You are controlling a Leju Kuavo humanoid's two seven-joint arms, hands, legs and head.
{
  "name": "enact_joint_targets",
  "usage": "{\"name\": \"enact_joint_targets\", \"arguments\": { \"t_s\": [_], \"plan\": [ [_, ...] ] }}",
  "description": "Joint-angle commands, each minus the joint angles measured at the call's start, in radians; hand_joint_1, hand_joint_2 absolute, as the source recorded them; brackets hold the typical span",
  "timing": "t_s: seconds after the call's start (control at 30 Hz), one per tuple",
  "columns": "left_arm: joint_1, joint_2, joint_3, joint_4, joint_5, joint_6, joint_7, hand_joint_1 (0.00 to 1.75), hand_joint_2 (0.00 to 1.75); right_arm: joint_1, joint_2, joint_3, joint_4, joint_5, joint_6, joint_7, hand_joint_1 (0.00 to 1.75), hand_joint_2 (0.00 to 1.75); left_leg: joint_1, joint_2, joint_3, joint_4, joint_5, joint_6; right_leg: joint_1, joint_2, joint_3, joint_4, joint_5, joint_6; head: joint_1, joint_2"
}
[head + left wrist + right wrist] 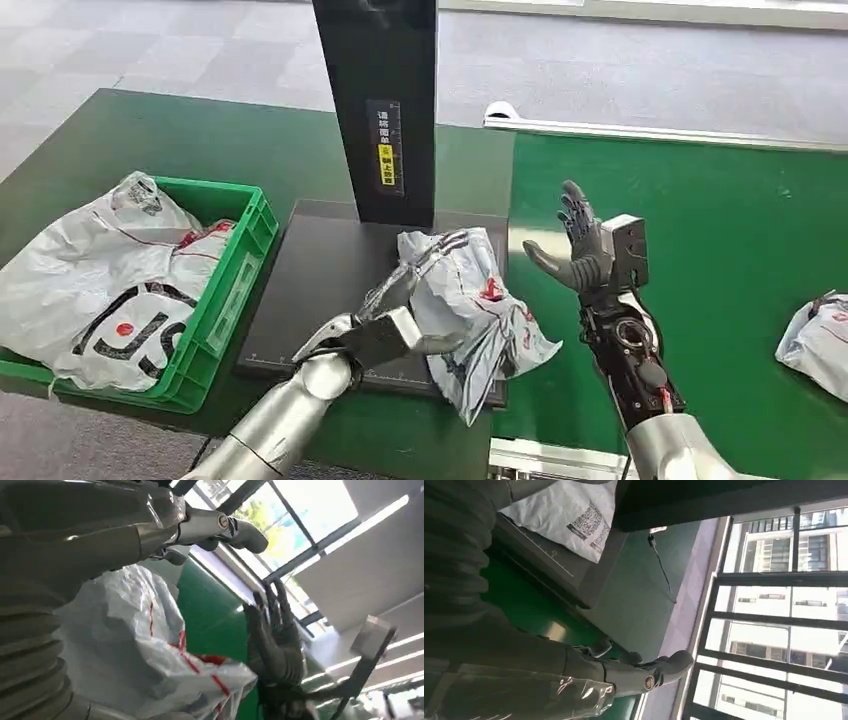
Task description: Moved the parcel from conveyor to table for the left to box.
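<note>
The parcel, a crumpled grey-white poly bag with red marks, rests on the right part of the black platform. My left hand grips it from the left, fingers along its top and thumb at its near side. The left wrist view shows the bag pressed against that hand. My right hand stands to the right of the parcel above the green conveyor, fingers spread and pointing up, holding nothing; it also appears in the left wrist view. The right wrist view catches the bag's printed label.
A green crate with several white bags stands at the left on the green table. A black post rises behind the platform. Another bagged parcel lies on the conveyor at the far right.
</note>
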Motion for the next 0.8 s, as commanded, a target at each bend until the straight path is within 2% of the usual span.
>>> {"name": "enact_joint_targets", "arguments": {
  "t_s": [0.03, 0.2, 0.5, 0.57, 0.6, 0.7, 0.8],
  "plan": [
    [-0.079, 0.004, -0.135, 0.162, -0.082, -0.046, 0.055, 0.0, 1.75, -0.018, 0.004, -0.028, 0.026, 0.007, -0.009, 0.014, 0.0, 1.75, 0.0, 0.0, 0.002, 0.0, -0.001, 0.0, 0.0, 0.0, 0.002, -0.001, 0.0, -0.001, 0.0, 0.0],
    [-0.123, -0.028, -0.146, 0.336, -0.191, -0.056, 0.168, 0.0, 1.75, -0.002, 0.009, -0.04, 0.014, 0.027, -0.012, 0.021, 0.0, 1.75, 0.001, -0.002, 0.003, -0.001, 0.0, 0.0, 0.001, -0.002, 0.004, -0.001, 0.0, -0.001, 0.0, 0.0],
    [-0.135, -0.031, -0.137, 0.377, -0.215, -0.064, 0.195, 0.0, 1.75, -0.002, 0.021, -0.041, 0.007, 0.039, -0.014, 0.028, 0.0, 1.75, 0.0, 0.001, 0.002, -0.001, 0.0, 0.0, 0.0, 0.0, 0.002, -0.001, 0.0, -0.001, 0.0, 0.0],
    [-0.139, -0.032, -0.133, 0.397, -0.24, -0.082, 0.252, 0.0, 1.75, -0.008, 0.029, -0.042, 0.011, 0.046, -0.017, 0.039, 0.0, 1.75, 0.0, 0.001, 0.003, -0.001, -0.001, 0.0, 0.001, 0.001, 0.003, -0.001, 0.0, -0.001, 0.0, 0.0],
    [-0.145, -0.035, -0.129, 0.421, -0.261, -0.077, 0.32, 0.0, 1.75, -0.008, 0.034, -0.045, 0.012, 0.05, -0.02, 0.042, 0.0, 1.75, 0.001, 0.001, 0.003, -0.001, -0.001, 0.0, 0.001, 0.001, 0.003, -0.002, 0.0, -0.001, 0.0, 0.0],
    [-0.164, -0.038, -0.075, 0.504, -0.307, 0.061, 0.523, 0.0, 1.75, 0.013, 0.049, -0.055, 0.004, 0.063, -0.038, 0.048, 0.0, 1.75, 0.0, 0.001, 0.003, -0.001, 0.0, 0.0, 0.0, 0.001, 0.003, -0.001, 0.0, -0.001, 0.0, 0.0],
    [-0.142, -0.013, 0.05, 0.476, -0.281, 0.185, 0.523, 0.0, 1.75, 0.052, 0.057, -0.067, -0.039, 0.08, -0.05, 0.053, 0.0, 1.75, 0.001, 0.003, 0.006, -0.002, 0.0, 0.0, 0.001, 0.002, 0.006, -0.002, 0.001, -0.001, 0.0, 0.0]
  ]
}}
